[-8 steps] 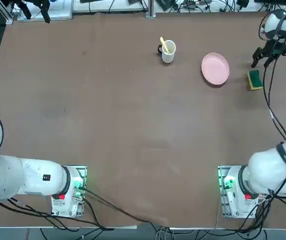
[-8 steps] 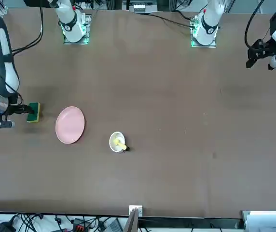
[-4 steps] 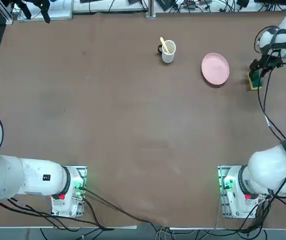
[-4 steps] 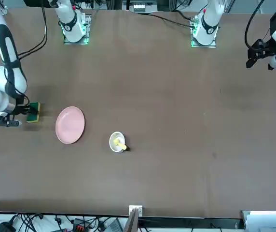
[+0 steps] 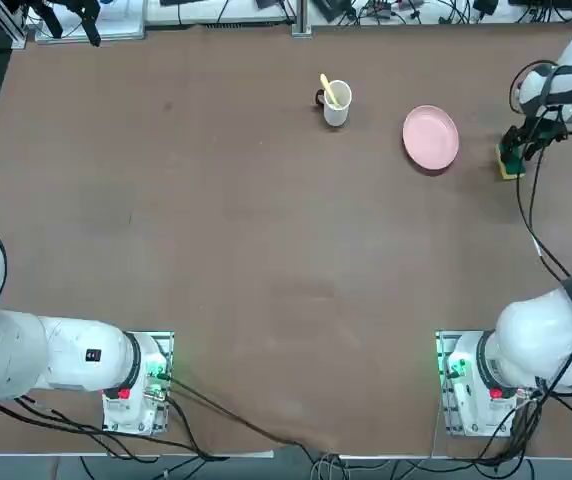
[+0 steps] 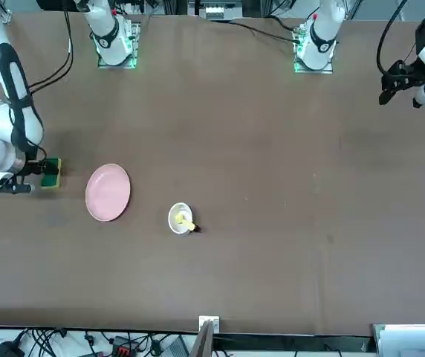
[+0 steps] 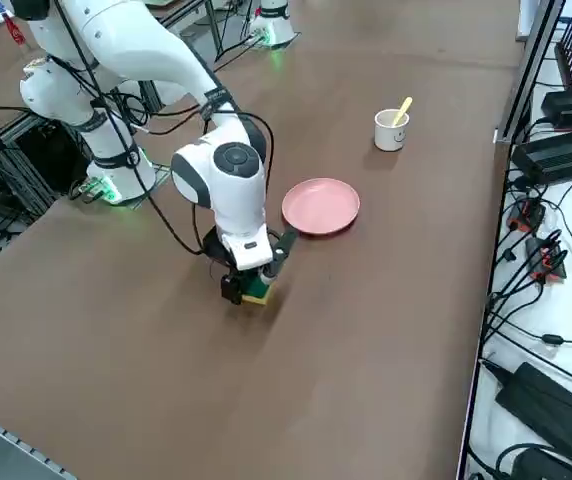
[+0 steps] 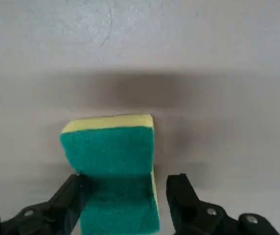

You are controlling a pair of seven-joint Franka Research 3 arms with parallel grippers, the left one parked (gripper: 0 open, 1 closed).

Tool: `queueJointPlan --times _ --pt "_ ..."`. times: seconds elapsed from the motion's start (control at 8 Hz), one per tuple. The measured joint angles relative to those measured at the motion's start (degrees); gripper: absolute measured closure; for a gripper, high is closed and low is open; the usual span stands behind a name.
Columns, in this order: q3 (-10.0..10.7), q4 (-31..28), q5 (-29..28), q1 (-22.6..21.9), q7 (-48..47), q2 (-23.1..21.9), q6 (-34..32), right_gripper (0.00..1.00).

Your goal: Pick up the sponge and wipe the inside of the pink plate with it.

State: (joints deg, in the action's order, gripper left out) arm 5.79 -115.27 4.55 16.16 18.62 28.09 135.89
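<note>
Robotics lab: wide brown surface (image 5: pixel 266 250) with bolted-down arm bases (image 5: pixel 471 385), aluminium framing (image 7: pixel 26 165), cable bundles (image 7: pixel 531 260) and power bricks (image 7: pixel 566 150) along the edges, beyond the fingers.

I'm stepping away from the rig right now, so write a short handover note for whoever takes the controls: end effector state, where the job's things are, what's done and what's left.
Right end effector: open, lowered over the sponge, one finger on each side, with a gap showing on at least one side; not gripped yet.
Sponge: flat on the table, green side up, near its right edge by the top view, just beside the pink plate but apart from it.
Pink plate: on the table between the sponge and the white mug, nothing on it.
Done: approach to the sponge.
Left: close on the sponge, lift, carry to the plate, wipe its inside.
</note>
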Motion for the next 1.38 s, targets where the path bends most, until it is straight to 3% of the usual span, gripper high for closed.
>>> queueJointPlan --times 0.75,1.12,1.38 --pt "-0.56 -0.09 0.0 -0.09 -0.02 0.84 0.17 0.12" --pt "-0.58 0.48 0.0 -0.1 -0.07 0.61 0.23 0.48" --pt "-1.91 1.69 -0.15 -0.23 -2.44 -1.92 -2.96 0.49"
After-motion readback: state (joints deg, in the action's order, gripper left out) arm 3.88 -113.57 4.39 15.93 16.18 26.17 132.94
